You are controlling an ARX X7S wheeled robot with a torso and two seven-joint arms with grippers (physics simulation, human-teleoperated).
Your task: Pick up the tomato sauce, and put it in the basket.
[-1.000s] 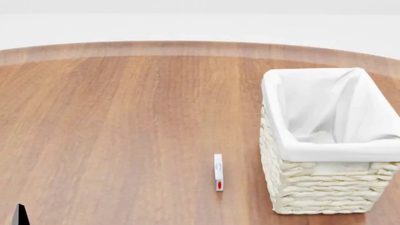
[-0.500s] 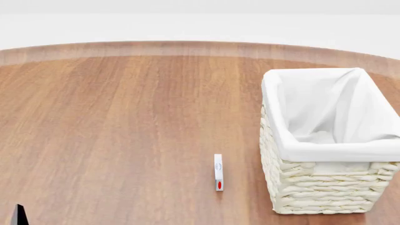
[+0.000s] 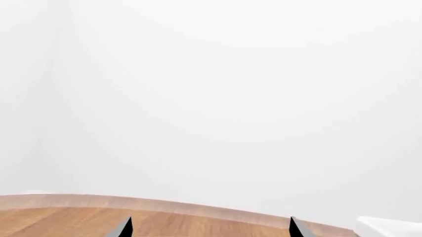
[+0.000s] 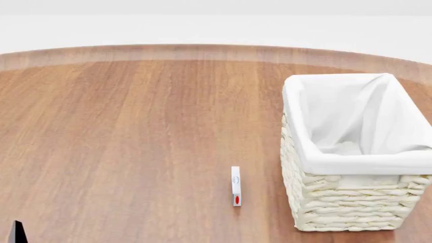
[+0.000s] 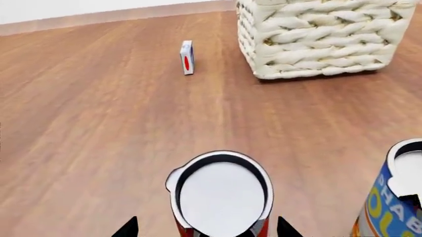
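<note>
Cream wicker makes up the basket (image 4: 354,152), which stands at the right of the head view on the wooden worktop (image 4: 135,131), its white cloth lining folded over the rim. Just left of the basket's lower corner a small white box with a red spot (image 4: 235,186) stands on edge, apart from the basket.

In the right wrist view the tomato sauce (image 5: 221,195) stands upright at the bottom centre of the frame, its white top with a dark rim facing the camera and a sliver of red label below. The right gripper (image 5: 205,228) has its two dark fingertips showing at the bottom edge, one on either side of the can, jaws wide and not visibly touching it. At the lower right corner stands a blue-and-yellow can (image 5: 392,197), near the tomato sauce but apart from it.

The left gripper (image 3: 209,228) shows two dark tips at the bottom of the left wrist view, jaws wide with nothing between them.
</note>
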